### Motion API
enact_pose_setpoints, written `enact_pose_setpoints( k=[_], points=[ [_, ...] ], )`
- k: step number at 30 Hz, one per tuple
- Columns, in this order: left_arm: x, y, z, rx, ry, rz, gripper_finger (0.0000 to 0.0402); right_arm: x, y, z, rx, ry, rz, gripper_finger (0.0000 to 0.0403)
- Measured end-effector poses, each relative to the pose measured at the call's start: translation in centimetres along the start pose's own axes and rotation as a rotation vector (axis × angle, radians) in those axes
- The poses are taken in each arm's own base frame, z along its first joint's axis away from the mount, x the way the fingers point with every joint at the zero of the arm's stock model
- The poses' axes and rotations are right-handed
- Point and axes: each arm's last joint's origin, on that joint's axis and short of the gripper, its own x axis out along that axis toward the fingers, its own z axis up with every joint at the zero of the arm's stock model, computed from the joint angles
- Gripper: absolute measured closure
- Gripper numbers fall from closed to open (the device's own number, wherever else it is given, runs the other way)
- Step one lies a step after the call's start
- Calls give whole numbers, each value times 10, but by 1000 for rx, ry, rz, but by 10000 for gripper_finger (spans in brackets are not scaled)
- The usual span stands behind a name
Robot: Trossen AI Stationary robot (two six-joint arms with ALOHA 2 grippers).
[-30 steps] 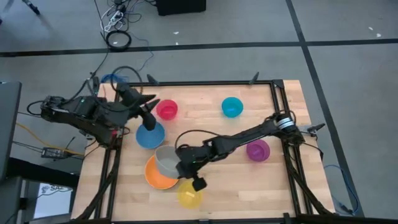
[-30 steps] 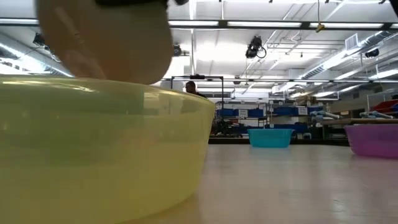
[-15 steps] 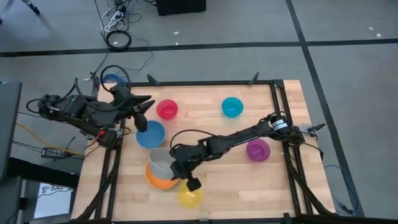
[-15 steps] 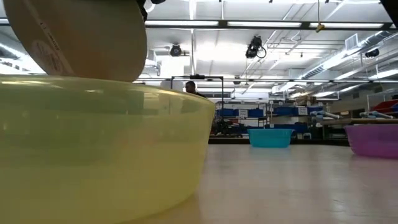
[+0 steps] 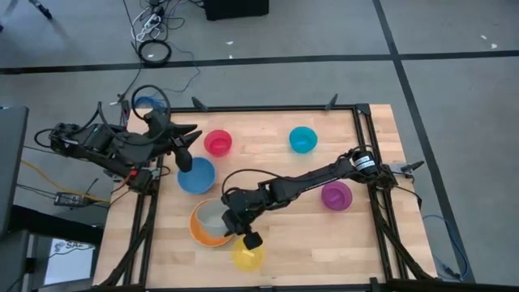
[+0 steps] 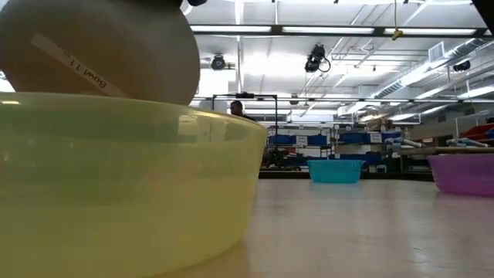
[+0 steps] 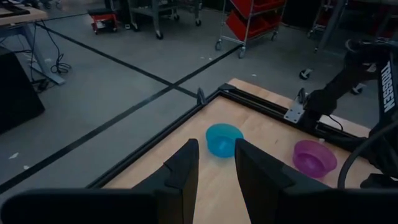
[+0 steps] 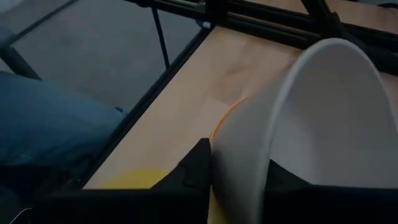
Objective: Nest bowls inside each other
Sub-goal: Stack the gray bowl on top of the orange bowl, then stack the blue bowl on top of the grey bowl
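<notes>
Crowding orange bowl: grey bowl

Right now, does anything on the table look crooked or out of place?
Only the grey bowl: it leans tilted in the orange bowl, not seated flat, its rim between the fingers of the right gripper. The other bowls sit upright on the table.

Grey bowl sits (apparently tilted) inside orange bowl.
</notes>
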Motion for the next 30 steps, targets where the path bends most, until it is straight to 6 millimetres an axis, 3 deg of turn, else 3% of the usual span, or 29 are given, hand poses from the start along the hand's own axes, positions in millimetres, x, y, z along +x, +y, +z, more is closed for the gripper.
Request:
enact_pose_setpoints(
  k=[11, 16, 22, 30],
  points=[
    [0, 0, 0, 4, 3, 1, 289, 0, 1, -5, 17, 51, 7, 316],
    [0, 3, -6, 3, 51, 17, 289, -11, -7, -6, 25, 119, -147, 315],
    [4, 9, -36, 27, 273, 26, 289, -61, -20, -2, 31, 278, -341, 317],
    [24, 3, -116, 123, 772, -65, 289, -156, -6, -9, 125, 513, -435, 320]
  ],
)
